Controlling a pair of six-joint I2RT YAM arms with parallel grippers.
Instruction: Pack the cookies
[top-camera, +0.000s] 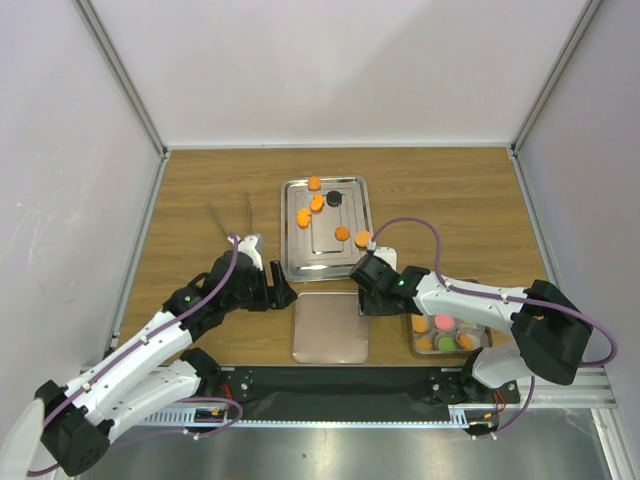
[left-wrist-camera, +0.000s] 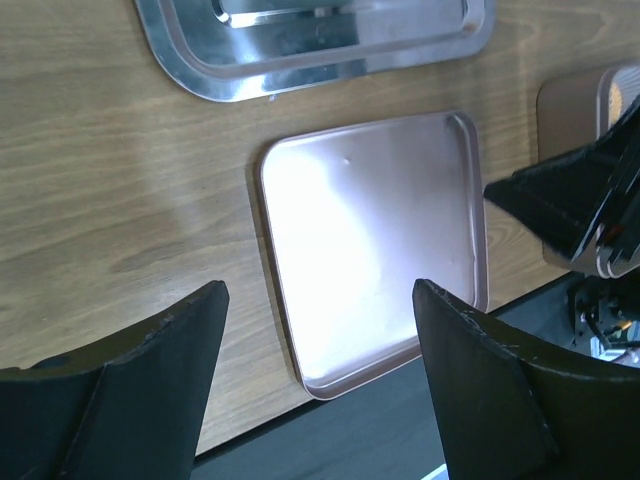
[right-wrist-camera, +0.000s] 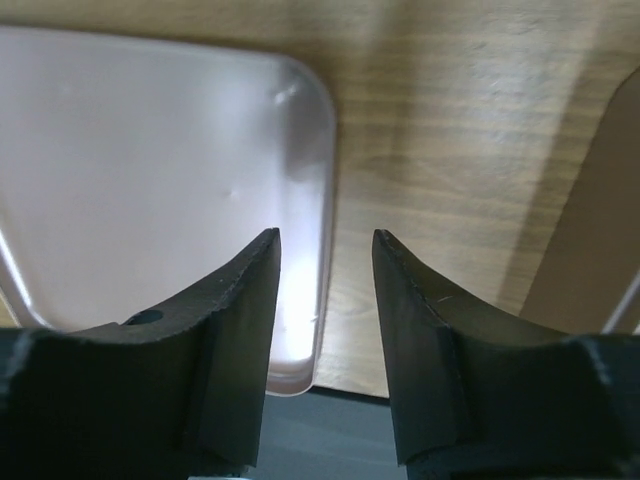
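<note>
Several orange cookies (top-camera: 317, 203) and one black cookie (top-camera: 334, 198) lie on the silver tray (top-camera: 352, 190). More cookies, pink (top-camera: 444, 322), green and orange, sit in the small box (top-camera: 415, 348) at the right. Between the arms lies a flat pink lid (top-camera: 330, 327) (left-wrist-camera: 380, 230) (right-wrist-camera: 150, 180). My left gripper (top-camera: 283, 295) (left-wrist-camera: 320, 285) hangs open and wide over the lid's left edge. My right gripper (top-camera: 368, 300) (right-wrist-camera: 326, 233) is open with a narrow gap, and the lid's right rim lies below between its fingers. Neither holds anything.
Two thin dark sticks (top-camera: 230, 215) lie on the wood left of the silver tray (left-wrist-camera: 300, 70). The box (left-wrist-camera: 575, 100) stands close to the lid's right side. The table's black front rail (top-camera: 330, 385) runs just below the lid. White walls enclose the table.
</note>
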